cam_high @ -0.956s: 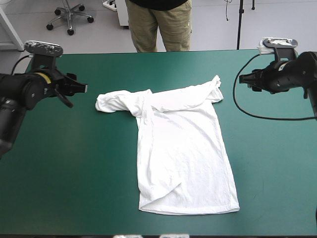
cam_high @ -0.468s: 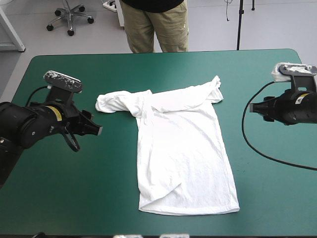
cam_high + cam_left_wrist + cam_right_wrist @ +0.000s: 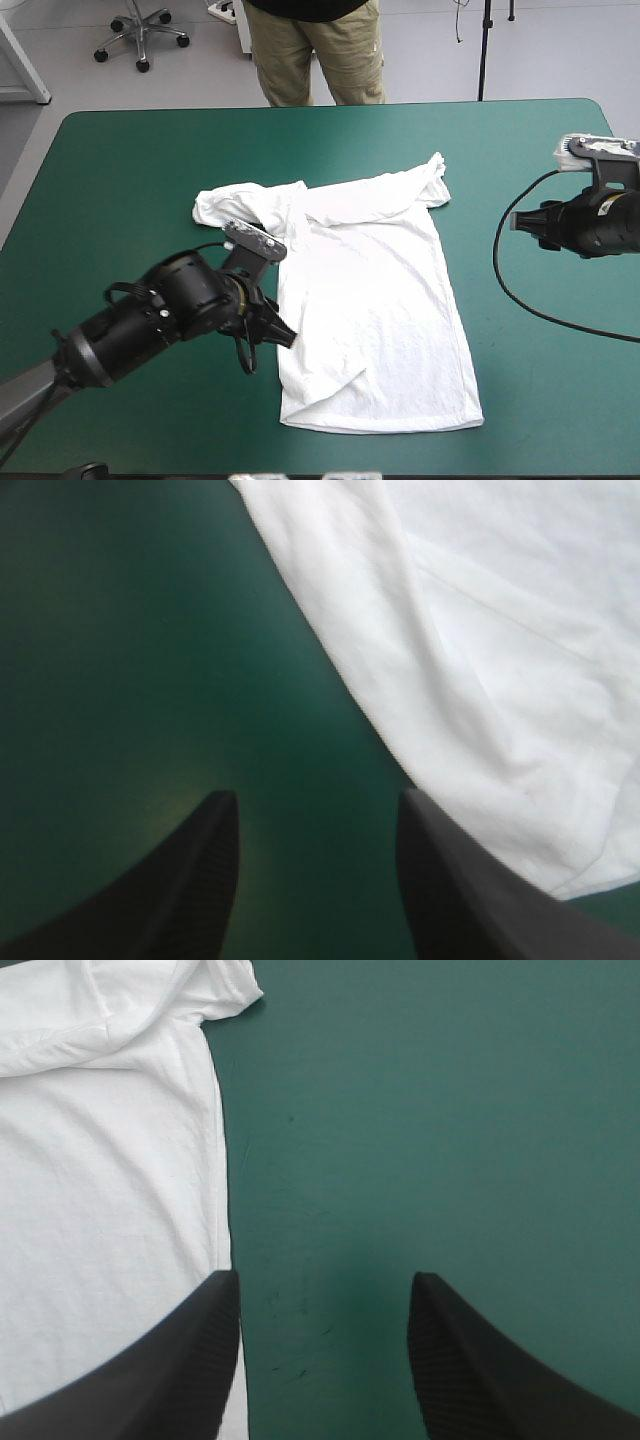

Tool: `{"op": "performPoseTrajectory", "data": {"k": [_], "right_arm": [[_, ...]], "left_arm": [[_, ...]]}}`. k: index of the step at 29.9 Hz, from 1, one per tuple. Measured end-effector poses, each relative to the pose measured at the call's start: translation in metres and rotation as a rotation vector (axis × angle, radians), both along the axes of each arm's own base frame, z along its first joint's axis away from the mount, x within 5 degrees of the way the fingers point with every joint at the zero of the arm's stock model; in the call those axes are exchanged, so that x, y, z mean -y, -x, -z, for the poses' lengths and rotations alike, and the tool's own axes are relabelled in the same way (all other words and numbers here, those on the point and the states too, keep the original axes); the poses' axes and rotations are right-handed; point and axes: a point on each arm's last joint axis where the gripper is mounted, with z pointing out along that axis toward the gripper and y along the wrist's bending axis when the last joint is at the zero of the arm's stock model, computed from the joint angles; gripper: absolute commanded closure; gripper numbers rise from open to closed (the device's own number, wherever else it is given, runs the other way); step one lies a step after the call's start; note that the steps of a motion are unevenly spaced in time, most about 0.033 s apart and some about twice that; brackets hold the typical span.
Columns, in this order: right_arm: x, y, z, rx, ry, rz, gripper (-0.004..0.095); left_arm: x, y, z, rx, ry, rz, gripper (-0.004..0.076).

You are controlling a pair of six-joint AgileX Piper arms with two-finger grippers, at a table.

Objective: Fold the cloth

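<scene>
The white T-shirt (image 3: 370,300) lies spread on the teal-green cover, hem toward the near edge, its far-left sleeve bunched up. My left gripper (image 3: 285,335) hovers well above the shirt's left side edge, open, with bare cover between its fingers; in the left wrist view the T-shirt (image 3: 480,650) edge runs just ahead of the left gripper (image 3: 318,815). My right gripper (image 3: 518,222) hovers to the right of the shirt, open, apart from it. In the right wrist view the T-shirt (image 3: 100,1160) lies beside one finger, and the right gripper (image 3: 325,1295) stands over bare cover.
The table's rounded far right corner (image 3: 590,105) is beyond my right arm. Bare teal-green cover (image 3: 120,200) stretches to the left of the shirt and along the near edge.
My left arm has swung from the table's left side in toward the shirt's left edge and come down partway. My right arm has drawn back to the right and slightly nearer. The shirt has not moved.
</scene>
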Motion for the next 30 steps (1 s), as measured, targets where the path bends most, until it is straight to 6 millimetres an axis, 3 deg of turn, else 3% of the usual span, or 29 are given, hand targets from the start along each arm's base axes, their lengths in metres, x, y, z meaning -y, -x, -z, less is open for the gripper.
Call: {"op": "performPoseTrajectory", "data": {"k": [4, 10, 13, 26, 30], "right_arm": [[0.001, 0.000, 0.000, 0.000, 0.011, 0.008, 0.0426], [0.003, 0.000, 0.000, 0.000, 0.027, 0.015, 0.0426], [0.004, 0.000, 0.000, 0.000, 0.036, 0.018, 0.0426], [0.003, 0.000, 0.000, 0.000, 0.035, 0.017, 0.0439], [0.003, 0.000, 0.000, 0.000, 0.035, 0.017, 0.0477]], "left_arm": [[0.022, 0.011, 0.026, -0.057, -0.036, 0.018, 0.0370], [0.034, 0.022, 0.042, -0.172, 0.038, -0.004, 0.0311], [0.035, 0.026, 0.050, -0.219, 0.054, -0.011, 0.0282], [0.027, 0.038, 0.098, -0.303, 0.043, -0.033, 0.0284], [0.028, 0.040, 0.117, -0.343, 0.028, -0.044, 0.0342]]}}
